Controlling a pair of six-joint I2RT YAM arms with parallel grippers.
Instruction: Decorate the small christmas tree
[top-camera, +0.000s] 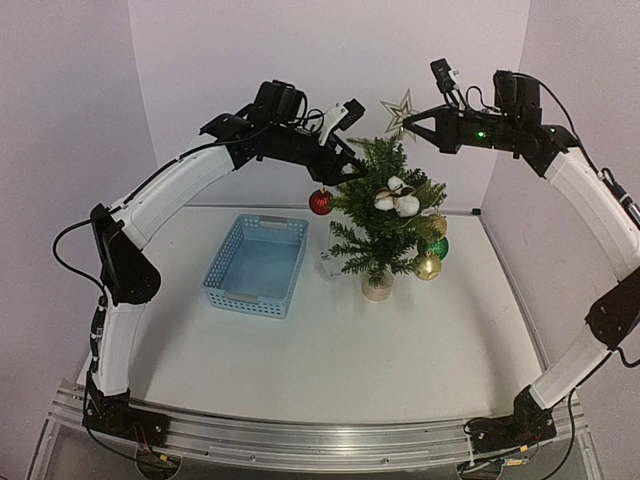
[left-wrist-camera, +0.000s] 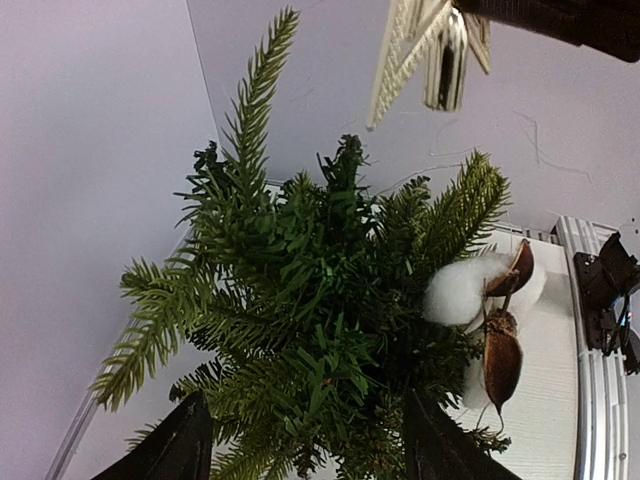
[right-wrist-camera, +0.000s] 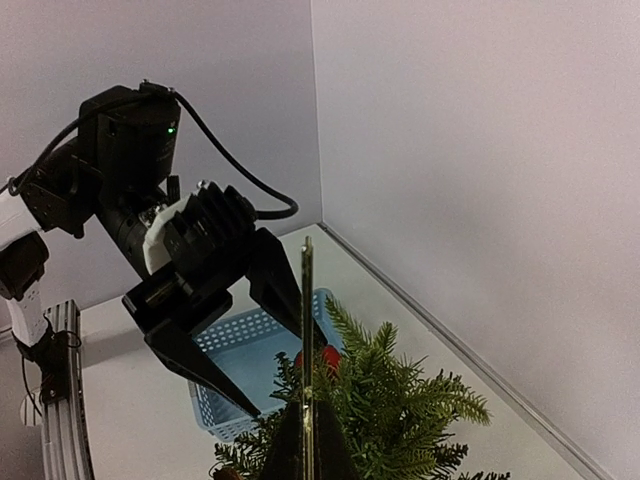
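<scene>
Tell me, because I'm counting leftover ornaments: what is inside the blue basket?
Nothing shows inside the blue basket; the overhead view shows its bare floor. In the right wrist view the left gripper, the small christmas tree and the held star cover part of it.

Lab test cell — plain white walls (top-camera: 300, 60), white table (top-camera: 400, 350), aluminium rail (top-camera: 330, 440)

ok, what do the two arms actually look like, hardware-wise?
Left arm and right arm match: white shell links, black joints and bases. Black cables loop alongside each. A green LED glows on each wrist housing. Jaws are black, tapering to points.
</scene>
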